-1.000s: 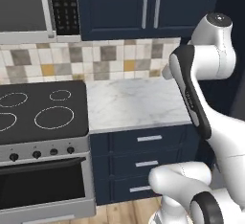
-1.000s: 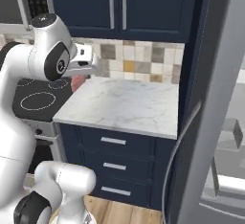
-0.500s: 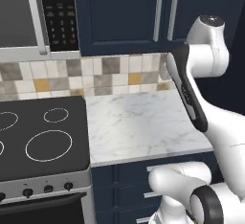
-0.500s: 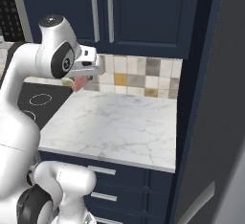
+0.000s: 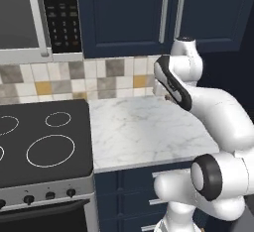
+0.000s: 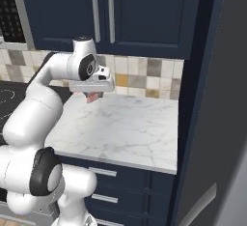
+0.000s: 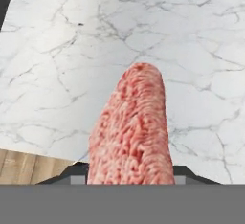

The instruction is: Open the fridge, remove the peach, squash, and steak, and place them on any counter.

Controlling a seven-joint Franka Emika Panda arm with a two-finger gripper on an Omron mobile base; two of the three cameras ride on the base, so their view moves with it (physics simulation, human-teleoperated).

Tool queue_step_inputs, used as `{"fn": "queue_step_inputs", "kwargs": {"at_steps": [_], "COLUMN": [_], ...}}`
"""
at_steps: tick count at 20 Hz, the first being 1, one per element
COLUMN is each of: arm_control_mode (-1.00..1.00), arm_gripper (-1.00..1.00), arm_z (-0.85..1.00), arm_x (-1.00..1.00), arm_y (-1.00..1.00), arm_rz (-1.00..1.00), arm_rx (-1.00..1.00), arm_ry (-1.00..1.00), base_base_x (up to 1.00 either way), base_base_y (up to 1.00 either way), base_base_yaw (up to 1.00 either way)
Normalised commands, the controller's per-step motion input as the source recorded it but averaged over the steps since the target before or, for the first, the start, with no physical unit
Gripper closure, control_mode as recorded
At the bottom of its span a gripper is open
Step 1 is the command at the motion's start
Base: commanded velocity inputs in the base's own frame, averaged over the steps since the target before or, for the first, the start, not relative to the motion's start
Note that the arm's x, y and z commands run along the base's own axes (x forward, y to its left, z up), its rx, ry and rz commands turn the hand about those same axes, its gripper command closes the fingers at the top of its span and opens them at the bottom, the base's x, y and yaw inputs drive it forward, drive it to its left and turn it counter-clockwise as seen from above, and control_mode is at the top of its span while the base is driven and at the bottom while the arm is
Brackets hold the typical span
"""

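While the arm is raised above the marble bench (image 6: 125, 128), the steak (image 7: 131, 132) is pinched between the fingers (image 6: 91, 96) and is held clear of the stone, hanging down from the hand. In the hand view the pinkish-red slab is seen pointing out from the bottom edge over the white veined top, with a strip of wooden floor (image 7: 28, 168) showing past the bench edge at lower left. In the right base view the hand is placed over the back left part of the bench, near the tiled wall (image 6: 144, 75) and below the navy cupboards (image 6: 120, 12). A black stovetop (image 5: 44, 142) is seen just beside the bench, with a microwave (image 5: 39, 18) mounted above it.
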Motion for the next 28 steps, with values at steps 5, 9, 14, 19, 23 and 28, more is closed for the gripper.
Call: {"fn": "queue_step_inputs", "kwargs": {"at_steps": [5,9,14,19,23,28], "arm_control_mode": [-1.00,-1.00,-1.00,-1.00,-1.00,-1.00], "arm_gripper": [1.00,1.00,1.00,1.00,-1.00,-1.00], "arm_z": [-1.00,-1.00,-1.00,-1.00,-0.97,-0.16], "arm_x": [1.00,1.00,0.60,0.26,0.00,-0.04], "arm_y": [0.00,0.00,0.00,0.00,0.00,0.00], "arm_rz": [0.00,0.00,0.00,0.00,0.00,0.00], "arm_rx": [0.03,0.04,0.03,0.00,0.00,0.00], "arm_ry": [0.24,0.14,0.00,0.00,0.00,-0.01], "base_base_x": [0.00,0.00,0.00,0.00,0.00,0.00], "base_base_y": [0.00,0.00,0.00,0.00,0.00,0.00], "base_base_yaw": [0.00,0.00,0.00,0.00,0.00,0.00]}}
